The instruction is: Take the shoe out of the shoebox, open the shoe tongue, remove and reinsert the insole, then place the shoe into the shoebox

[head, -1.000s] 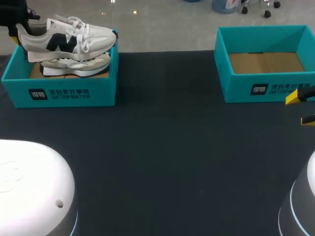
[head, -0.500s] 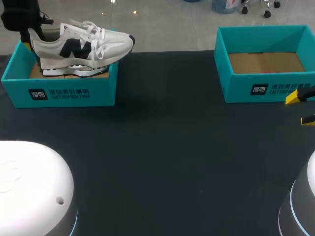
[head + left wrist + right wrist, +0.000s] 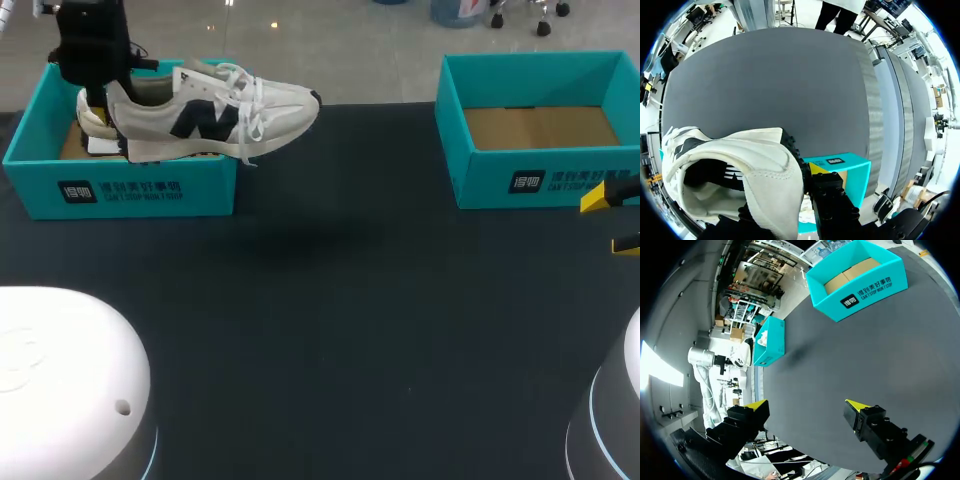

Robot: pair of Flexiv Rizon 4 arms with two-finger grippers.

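Note:
A white sneaker (image 3: 215,120) with a dark side logo hangs over the right wall of the left teal shoebox (image 3: 130,190), toe pointing right past the box. My left gripper (image 3: 100,100) is shut on its heel collar. In the left wrist view the sneaker (image 3: 740,175) fills the space at my left gripper (image 3: 790,182); one yellow-tipped finger (image 3: 817,168) presses the outside of the heel, the other is hidden inside the shoe. Part of a second shoe (image 3: 100,146) lies in the box beneath. My right gripper (image 3: 612,220) hovers open at the table's right side, empty (image 3: 806,405).
A second teal shoebox (image 3: 540,62), with only its brown cardboard floor showing, stands at the back right, ahead of my right gripper (image 3: 855,300). The dark table mat (image 3: 340,330) spreads between the two boxes and toward the front.
My left gripper has carried the sneaker to the right, from above the left box's middle to over its right wall. The right arm has stayed still.

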